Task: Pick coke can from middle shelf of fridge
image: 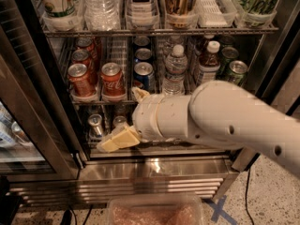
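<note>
Gripper low, coke can above: snag and mix-up risks

The gripper (117, 139) hangs below the coke can (111, 81), which stands at the front of the middle shelf (89, 101); the pincer is apart. Rising straight up could catch the rack edge, or nudge the darker can (80, 78) just right of the coke can.

My gripper (115, 141) below middle shelf (96, 101) front edge | coke can (111, 78) on that shelf, front row, above my gripper
</note>
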